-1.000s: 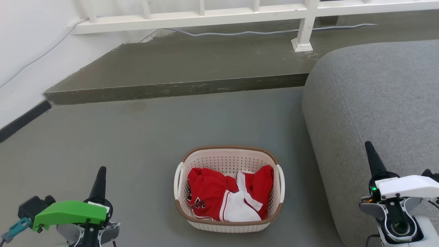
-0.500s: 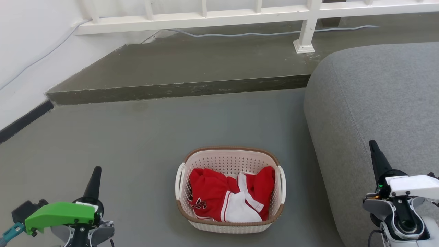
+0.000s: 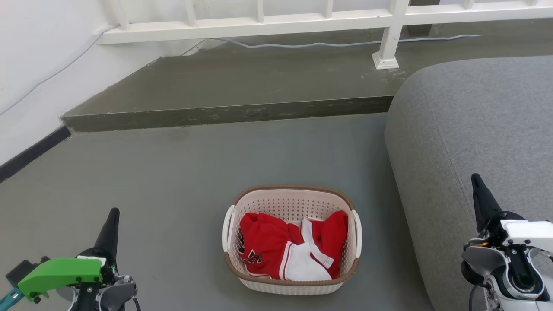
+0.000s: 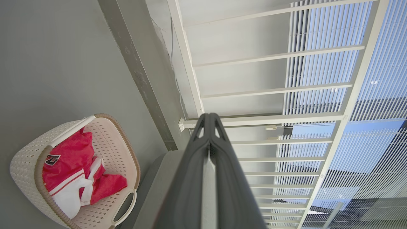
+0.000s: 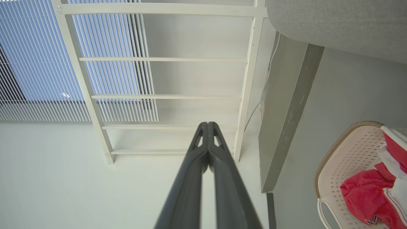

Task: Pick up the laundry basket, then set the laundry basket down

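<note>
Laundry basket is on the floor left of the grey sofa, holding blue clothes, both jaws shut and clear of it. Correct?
Not the colour: the head view shows the clothes in the laundry basket are red and white, not blue. The rest stands: on the floor left of the grey sofa, left gripper and right gripper with jaws shut, clear of it.

head: downward, forward | wrists: low, sideways-turned, about level forward — shared: laundry basket [image 3: 289, 203], railing [image 3: 216, 29]

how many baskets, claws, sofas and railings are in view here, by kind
laundry basket: 1
claws, left claw and right claw: 2
sofa: 1
railing: 1
total: 5
</note>
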Motion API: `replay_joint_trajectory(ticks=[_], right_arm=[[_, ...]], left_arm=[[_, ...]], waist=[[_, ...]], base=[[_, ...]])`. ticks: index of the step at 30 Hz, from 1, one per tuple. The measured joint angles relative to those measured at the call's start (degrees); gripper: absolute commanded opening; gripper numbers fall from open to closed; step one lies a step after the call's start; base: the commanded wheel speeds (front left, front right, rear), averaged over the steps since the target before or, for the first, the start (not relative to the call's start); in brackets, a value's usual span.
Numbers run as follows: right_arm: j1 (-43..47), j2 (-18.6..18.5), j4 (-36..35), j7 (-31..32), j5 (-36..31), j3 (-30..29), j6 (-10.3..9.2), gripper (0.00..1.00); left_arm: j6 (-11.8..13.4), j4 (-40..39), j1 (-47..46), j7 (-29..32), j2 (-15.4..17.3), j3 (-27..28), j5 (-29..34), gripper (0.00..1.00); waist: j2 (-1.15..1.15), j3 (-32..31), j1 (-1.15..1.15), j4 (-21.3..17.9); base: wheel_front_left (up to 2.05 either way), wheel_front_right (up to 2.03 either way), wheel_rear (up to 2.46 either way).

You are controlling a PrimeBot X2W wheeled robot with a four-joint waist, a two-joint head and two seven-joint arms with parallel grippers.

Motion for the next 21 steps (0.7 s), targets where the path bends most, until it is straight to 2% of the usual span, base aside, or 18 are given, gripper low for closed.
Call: replay_joint_trajectory(ticks=[6,21], right_arm=[[-0.04,0.30,0.20,1.05,3.35,-0.93,0.01,0.00],[-0.05,0.40,0.23,1.07,3.35,-1.07,0.01,0.00]], left_arm=[[-0.25,0.01,-0.01,0.93,0.00,0.77,-3.31,0.00],[-0.36,0.01,-0.01,1.08,0.00,0.83,-3.38,0.00]], waist=[[0.00,-0.09,0.00,0.15],[0.00,-0.09,0.00,0.15]], base=[[0.00,0.00,0.00],[0.00,0.00,0.00]])
